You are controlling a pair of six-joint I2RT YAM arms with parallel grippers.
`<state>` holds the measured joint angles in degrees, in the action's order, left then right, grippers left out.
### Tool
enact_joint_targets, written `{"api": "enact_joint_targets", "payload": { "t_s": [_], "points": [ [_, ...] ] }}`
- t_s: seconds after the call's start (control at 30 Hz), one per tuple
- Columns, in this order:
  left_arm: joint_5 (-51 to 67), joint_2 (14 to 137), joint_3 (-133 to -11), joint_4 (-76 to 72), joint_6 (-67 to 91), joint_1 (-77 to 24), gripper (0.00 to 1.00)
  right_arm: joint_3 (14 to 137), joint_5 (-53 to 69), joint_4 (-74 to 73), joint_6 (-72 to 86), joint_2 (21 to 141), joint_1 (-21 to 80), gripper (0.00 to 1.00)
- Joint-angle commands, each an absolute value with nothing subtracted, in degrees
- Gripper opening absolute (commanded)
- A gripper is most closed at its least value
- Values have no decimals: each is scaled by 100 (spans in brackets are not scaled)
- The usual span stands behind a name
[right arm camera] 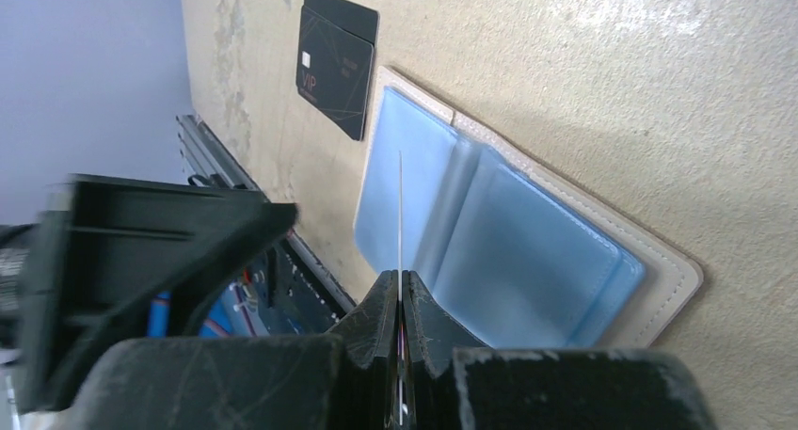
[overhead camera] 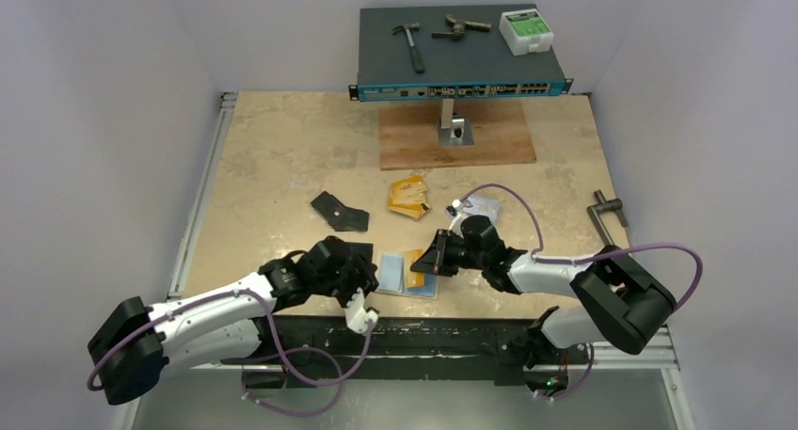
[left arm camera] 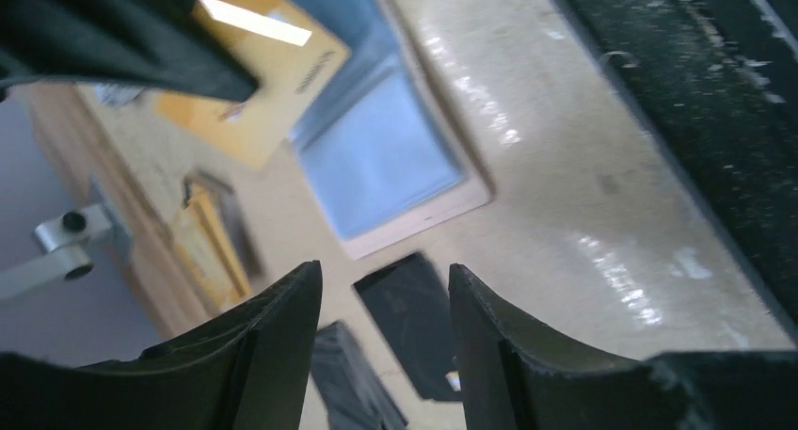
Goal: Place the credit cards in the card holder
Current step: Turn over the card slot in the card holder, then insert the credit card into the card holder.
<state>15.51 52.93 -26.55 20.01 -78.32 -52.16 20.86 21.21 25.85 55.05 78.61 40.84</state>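
Top view: the left claw (overhead camera: 362, 272) hovers just left of the open card holder (overhead camera: 391, 272), which lies flat on the table (overhead camera: 282, 157) with its pale blue pockets facing up. The right claw (overhead camera: 425, 263) reaches in from the other side and pinches an orange credit card (overhead camera: 414, 272) over the holder's right half. Beyond the right claw lies a stack of orange cards (overhead camera: 407, 198), with silvery cards (overhead camera: 485, 206) beside its wrist. A fanned stack of black cards (overhead camera: 339, 212) lies beyond the left claw.

Left wrist view: the left claw's two fingers (left arm camera: 273, 355) stand apart with nothing between them. A black card (left arm camera: 405, 326) lies on the table under the gap. Ahead of the claw is the holder's blue pocket. Farther ahead, the orange card is held tilted above the holder.

Right wrist view: the right claw's fingers (right arm camera: 376, 317) are pressed together on the card, seen edge-on as a thin line standing over the holder's centre fold. The black card, marked VIP, lies just past the holder's far corner.
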Motion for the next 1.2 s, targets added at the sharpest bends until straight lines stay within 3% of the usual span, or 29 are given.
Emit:
{"api": "enact_joint_targets", "payload": {
  "t_s": [0.0,0.3,0.67,0.93,1.17],
  "points": [
    [2469,5704,-2059,846,-8766,-5209,53,2065,2400,2902,5362,7908,4070,0],
    [2677,6738,-2128,-247,-9238,-5177,53,1886,2540,3458,5439,8296,3992,0],
    [2375,7326,-3117,2243,-10108,-5185,50,1530,2584,3759,5554,8270,3788,0],
    [2305,7030,-3710,2190,-8828,-5166,45,1484,2587,3700,5502,8074,3637,0],
    [2342,7352,-3610,1329,-9223,-4930,45,1493,2444,3518,5532,7750,3543,0]
  ]
}}
